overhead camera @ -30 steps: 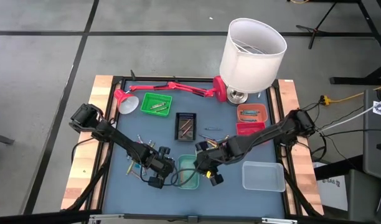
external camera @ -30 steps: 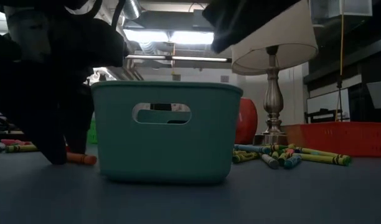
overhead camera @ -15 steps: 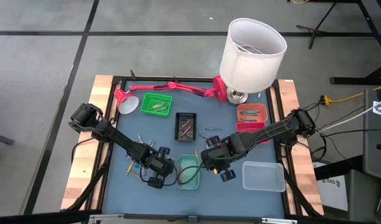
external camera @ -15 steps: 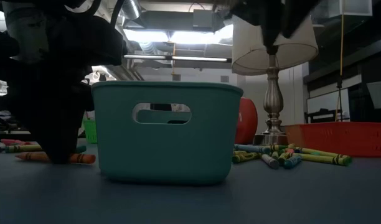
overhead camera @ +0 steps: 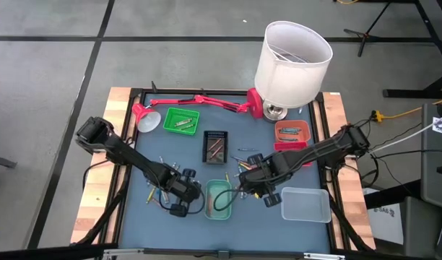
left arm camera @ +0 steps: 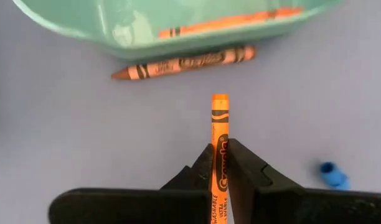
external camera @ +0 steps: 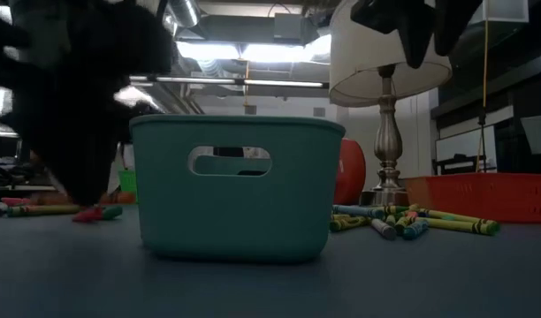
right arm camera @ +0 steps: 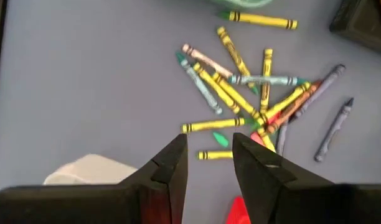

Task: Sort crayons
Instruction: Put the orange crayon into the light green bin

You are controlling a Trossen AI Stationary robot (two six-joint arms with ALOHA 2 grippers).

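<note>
Crayons [right arm camera: 240, 87] scattered across blue-grey tabletop [right arm camera: 84, 81]

Robotics lab or workshop, not a home.

2 dark robot arms [overhead camera: 134, 159] are bolted to a wood-edged table [overhead camera: 97, 195] standing on a grey concrete floor [overhead camera: 48, 65] marked with dark lines. Beyond the table, exposed ducting and strip lights [external camera: 244, 53] run overhead; cables [overhead camera: 401, 141] trail on the right, and tripod legs [overhead camera: 376, 25] stand at the far right.

glossy plastic teal bin [left arm camera: 178, 28]; paper-wrapped orange crayon [left arm camera: 219, 155]; table [left arm camera: 66, 137] seemingly matt.
</note>
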